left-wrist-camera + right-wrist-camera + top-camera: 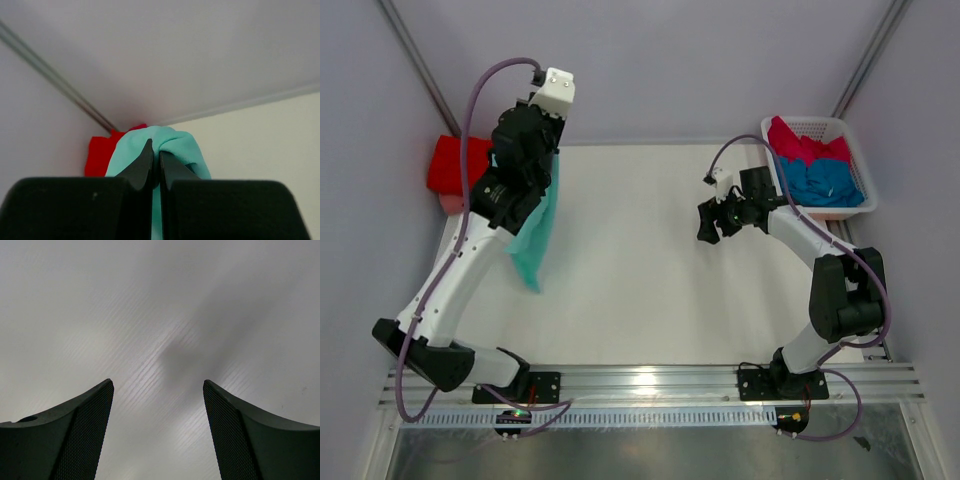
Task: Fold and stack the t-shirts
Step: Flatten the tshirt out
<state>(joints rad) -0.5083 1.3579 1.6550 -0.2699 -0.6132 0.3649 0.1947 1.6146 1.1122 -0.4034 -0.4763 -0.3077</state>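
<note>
We see the mint-teal t-shirt at the left side of the table, lifted and hanging in a long, narrow drape. Its lower tip points toward the near edge. We cannot tell from above whether that tip touches the table top.

In the left wrist view, a bunched fold of this shirt bulges over the tips of the left gripper. The two dark fingers are pressed almost together, pinching the cloth between them.

Just behind it, in the far left corner against the wall, lies the red t-shirt in a flat bundle. It also shows in the left wrist view, beyond the teal cloth.

Across the table, at the far right corner, stands a white slatted basket. The crimson-pink t-shirt lies crumpled in its far end and the blue t-shirt in its near end, the two touching.

The right gripper hangs over the table just left of the basket, well apart from all the shirts. Its jaws stand wide, and in the right wrist view only the pale table top shows between its two fingers.
</note>
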